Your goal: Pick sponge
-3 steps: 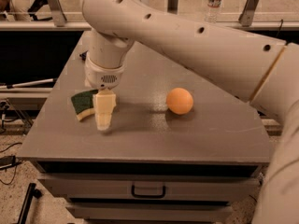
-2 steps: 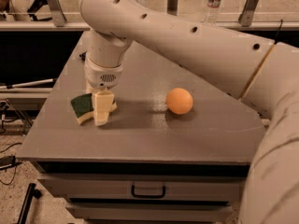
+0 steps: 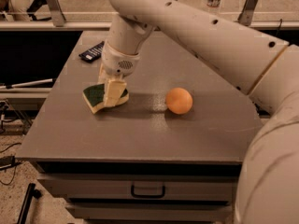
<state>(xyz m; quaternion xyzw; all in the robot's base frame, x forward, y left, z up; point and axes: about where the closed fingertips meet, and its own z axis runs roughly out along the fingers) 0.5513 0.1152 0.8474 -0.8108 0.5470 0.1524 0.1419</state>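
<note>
The sponge point(image 3: 95, 96), dark green on top with a pale yellow edge, sits tilted at the left middle of the grey table point(image 3: 140, 129). My gripper point(image 3: 113, 98) comes down at a tilt from the white arm onto it. One cream finger point(image 3: 115, 91) lies across the sponge's front, with green showing on both sides of it. The fingers are closed on the sponge. The other finger is hidden behind it. Whether the sponge's lower edge still touches the table cannot be told.
An orange ball point(image 3: 179, 101) rests on the table to the right of the sponge. A flat black remote-like object point(image 3: 92, 51) lies at the far left edge. A drawer with a handle point(image 3: 147, 190) is below the front edge. A railing runs behind the table.
My gripper has closed on the sponge. The sponge has shifted slightly right and tilted. The arm's move uncovered the black object.
</note>
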